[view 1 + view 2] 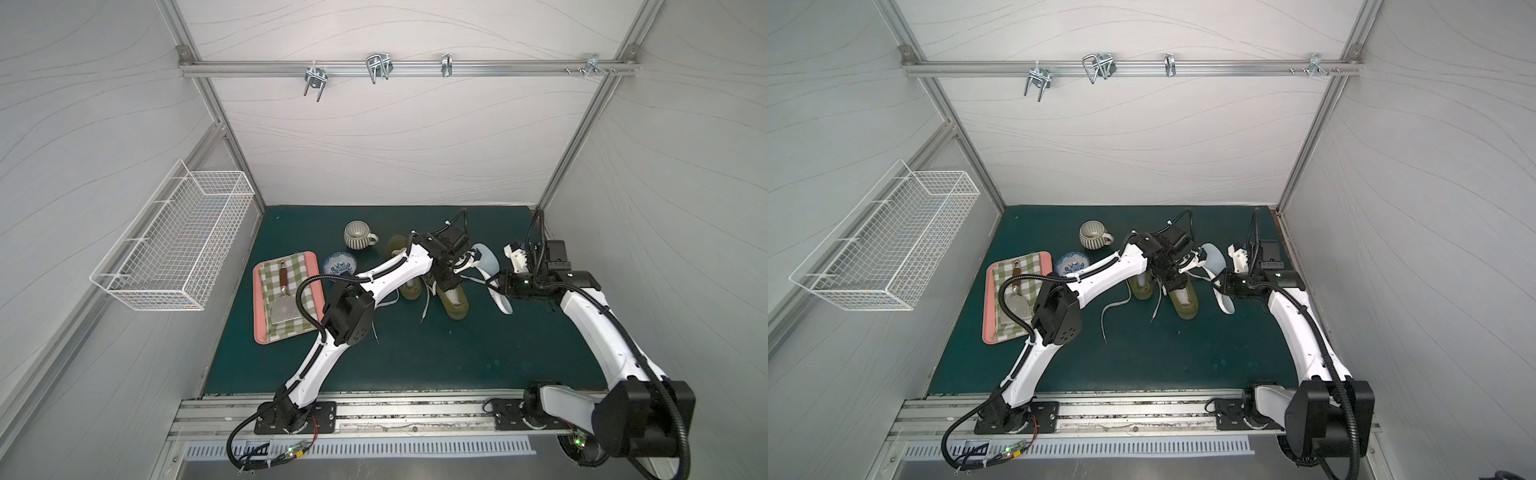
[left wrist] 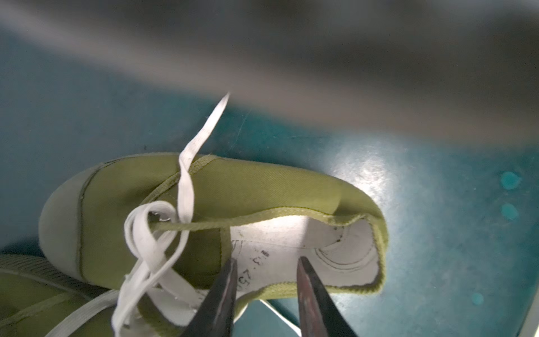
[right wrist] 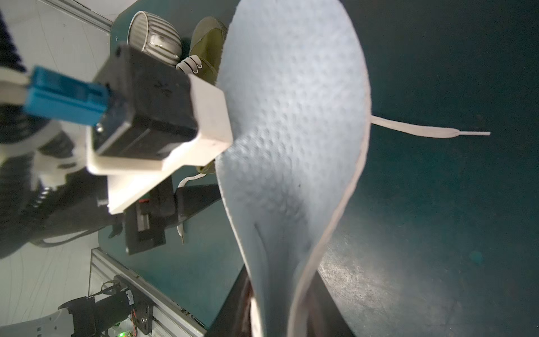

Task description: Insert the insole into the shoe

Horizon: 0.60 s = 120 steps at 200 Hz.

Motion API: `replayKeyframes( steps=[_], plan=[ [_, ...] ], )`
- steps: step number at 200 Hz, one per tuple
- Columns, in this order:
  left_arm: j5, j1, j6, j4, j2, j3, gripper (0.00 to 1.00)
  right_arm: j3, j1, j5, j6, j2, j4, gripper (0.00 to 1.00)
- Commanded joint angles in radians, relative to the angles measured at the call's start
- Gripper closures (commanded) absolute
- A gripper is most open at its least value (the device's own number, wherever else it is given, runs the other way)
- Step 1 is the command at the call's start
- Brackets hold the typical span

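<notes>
White panelled walls close in a dark teal desk (image 1: 457, 353), where we see an olive-green canvas shoe (image 2: 233, 186) standing beside a second shoe (image 1: 410, 291), their white laces (image 2: 186, 181) trailing loose. Our left claw (image 2: 267, 262) hangs over the shoe's heel opening. Its fingers stand apart above the white lining, with nothing pinched between them. Our right claw (image 3: 280, 291) is clamped on the pale blue insole (image 3: 291, 131), which curves up out of the grip with its dimpled face toward the wrist camera. In both top views the insole is lifted just beside that shoe, outside it, on the right arm's side. Farther left sit a ribbed mug (image 1: 357, 236), a blue-patterned bowl (image 1: 340, 264) and a pink tray (image 1: 257, 307) carrying a checked cloth (image 1: 291, 270). A wire basket (image 1: 174, 245) hangs on the wall.
</notes>
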Motion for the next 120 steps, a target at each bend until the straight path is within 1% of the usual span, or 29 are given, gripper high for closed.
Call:
replayKeyframes(
  steps=[1,79,120],
  plan=[
    [-0.039,0.007,0.031,-0.01,0.05,0.039,0.63,0.009,-0.007,-0.033,-0.02,-0.012,-0.012,0.72],
    [-0.114,0.012,0.063,0.003,0.091,0.049,0.62,0.014,-0.008,-0.045,-0.022,-0.006,-0.014,0.71],
    [-0.162,0.008,0.108,0.016,0.098,0.03,0.61,0.015,-0.007,-0.046,-0.02,-0.002,-0.011,0.71]
  ],
)
